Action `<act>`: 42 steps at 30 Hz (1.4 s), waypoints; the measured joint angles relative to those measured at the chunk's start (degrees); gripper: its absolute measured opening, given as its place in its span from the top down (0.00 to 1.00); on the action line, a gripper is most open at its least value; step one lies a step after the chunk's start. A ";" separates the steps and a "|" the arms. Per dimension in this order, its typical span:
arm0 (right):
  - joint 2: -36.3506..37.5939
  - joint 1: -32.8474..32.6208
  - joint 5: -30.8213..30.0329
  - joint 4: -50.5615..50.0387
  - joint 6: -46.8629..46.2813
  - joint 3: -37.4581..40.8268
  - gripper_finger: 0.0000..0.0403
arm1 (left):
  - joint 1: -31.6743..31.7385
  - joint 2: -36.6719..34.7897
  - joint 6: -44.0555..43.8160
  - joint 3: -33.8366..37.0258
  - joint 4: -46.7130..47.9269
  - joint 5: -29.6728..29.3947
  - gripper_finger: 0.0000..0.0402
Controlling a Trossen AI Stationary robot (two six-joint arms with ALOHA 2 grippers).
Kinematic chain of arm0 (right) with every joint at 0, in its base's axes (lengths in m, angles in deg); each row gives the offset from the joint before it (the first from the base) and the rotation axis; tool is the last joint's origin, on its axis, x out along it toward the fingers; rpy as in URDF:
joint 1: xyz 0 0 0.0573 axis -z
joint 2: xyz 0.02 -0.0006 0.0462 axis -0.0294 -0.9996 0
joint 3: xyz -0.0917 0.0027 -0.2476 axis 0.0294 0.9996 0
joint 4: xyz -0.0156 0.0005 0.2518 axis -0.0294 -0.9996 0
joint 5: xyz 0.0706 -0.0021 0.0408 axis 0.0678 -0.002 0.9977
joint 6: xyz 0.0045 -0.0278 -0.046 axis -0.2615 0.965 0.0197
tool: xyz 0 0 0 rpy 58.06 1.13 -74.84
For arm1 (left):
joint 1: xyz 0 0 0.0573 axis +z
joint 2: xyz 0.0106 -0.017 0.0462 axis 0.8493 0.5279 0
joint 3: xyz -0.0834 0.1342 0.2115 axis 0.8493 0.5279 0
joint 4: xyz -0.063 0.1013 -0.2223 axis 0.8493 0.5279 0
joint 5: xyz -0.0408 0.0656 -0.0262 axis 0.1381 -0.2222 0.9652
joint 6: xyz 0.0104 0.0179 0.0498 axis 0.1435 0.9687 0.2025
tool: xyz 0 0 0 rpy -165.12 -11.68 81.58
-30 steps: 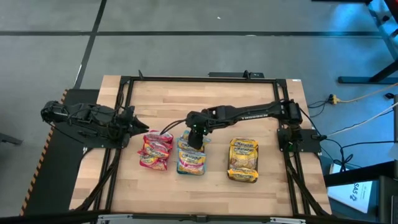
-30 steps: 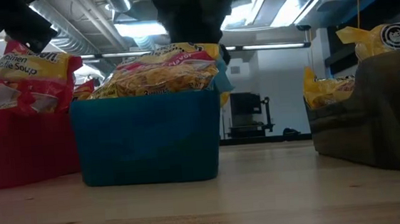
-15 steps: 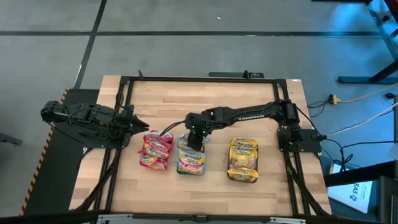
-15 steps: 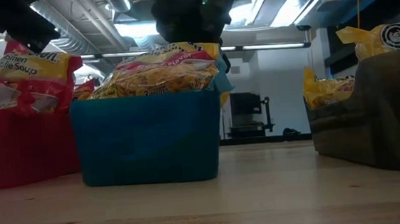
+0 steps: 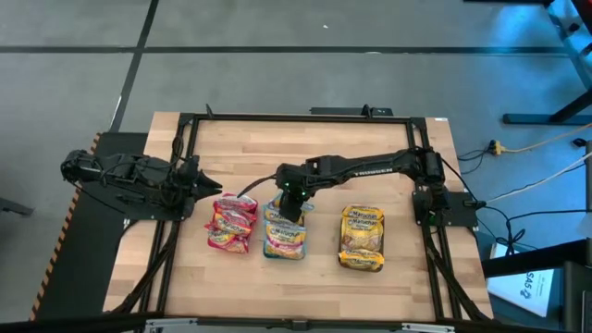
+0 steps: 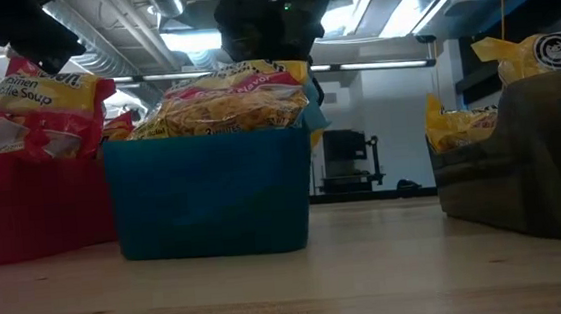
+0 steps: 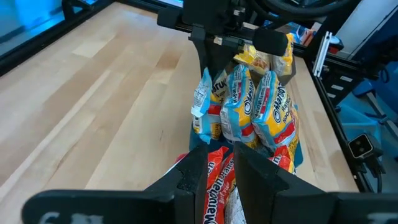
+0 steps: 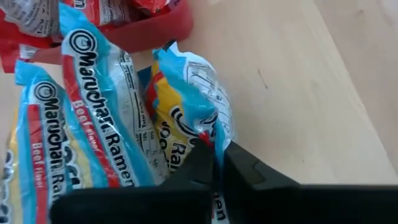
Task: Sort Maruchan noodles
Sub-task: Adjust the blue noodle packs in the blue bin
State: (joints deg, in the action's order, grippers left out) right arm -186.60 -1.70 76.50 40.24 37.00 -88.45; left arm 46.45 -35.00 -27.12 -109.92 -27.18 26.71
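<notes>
Three trays stand in a row: red (image 6: 24, 212), teal (image 6: 209, 198) and dark grey (image 6: 523, 178). Red Maruchan noodles (image 5: 231, 224) fill the red tray, blue-edged ones (image 5: 285, 239) the teal tray and yellow ones (image 5: 363, 239) the grey tray. My right gripper (image 5: 289, 205) is over the teal tray's far end, shut on one blue-edged packet (image 8: 186, 93). My left gripper (image 5: 202, 181) waits open at the far left of the red tray, touching nothing. My right gripper pinches the blue-edged packet's top edge (image 8: 210, 138) between its two fingers, coming from above and pointing down. The packet (image 7: 200, 102) stands upright at the far end of the row in the teal tray, with its lower part down among the other packets.
A black frame (image 5: 305, 117) runs around the wooden table. Bare wood lies beyond the trays toward the far edge (image 5: 305, 148) and in front of them (image 6: 370, 270). The right arm (image 5: 370, 166) reaches across above the table from the right.
My right gripper has sunk a little toward the packets in the teal tray. The trays and the other packets stay where they were.
</notes>
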 joint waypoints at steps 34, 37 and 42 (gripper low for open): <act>4.43 1.19 6.90 -4.52 -0.18 -0.04 1.00 | -0.02 0.02 0.18 0.04 3.21 -0.46 0.82; 4.31 1.29 7.23 -4.86 0.02 -0.03 1.00 | -0.02 0.02 0.20 0.04 3.21 -0.46 0.82; 4.31 1.60 7.28 -4.51 1.06 -0.02 1.00 | 0.00 0.00 0.13 0.04 3.19 -0.45 0.82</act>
State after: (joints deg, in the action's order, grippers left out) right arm -182.29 -0.10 83.78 35.73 38.06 -88.48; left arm 46.45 -35.00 -26.99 -109.88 -23.99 26.26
